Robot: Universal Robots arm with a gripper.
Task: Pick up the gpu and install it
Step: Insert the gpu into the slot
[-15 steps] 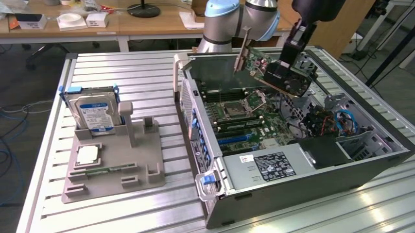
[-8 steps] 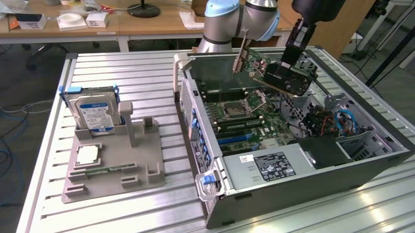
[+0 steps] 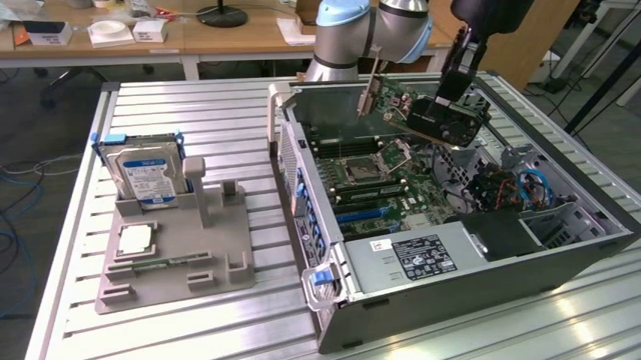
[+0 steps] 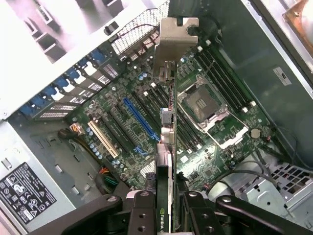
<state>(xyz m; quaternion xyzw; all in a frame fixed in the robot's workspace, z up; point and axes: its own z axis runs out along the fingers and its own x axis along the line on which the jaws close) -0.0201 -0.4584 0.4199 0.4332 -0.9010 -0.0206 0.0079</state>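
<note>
My gripper (image 3: 452, 88) is shut on the gpu (image 3: 433, 114), a green card with a black cooler and a silver bracket (image 3: 368, 91) at its end. I hold it tilted in the air above the open computer case (image 3: 300, 161), over the motherboard (image 3: 373, 176). In the wrist view the gpu (image 4: 167, 161) shows edge-on between my black fingers (image 4: 141, 215), with my gripper (image 4: 168, 208) closed on its sides and the bracket (image 4: 177, 41) at the far end. Below it, off to one side, lies a long blue slot (image 4: 138, 120) on the motherboard (image 4: 215, 127).
A grey holder (image 3: 176, 259) at the exterior view's left carries a hard drive (image 3: 146, 171), a square chip (image 3: 135, 240) and a narrow memory stick (image 3: 161, 262). Inside the case are a power supply (image 3: 421, 255), cables (image 3: 521, 187) and the processor socket (image 4: 201, 103).
</note>
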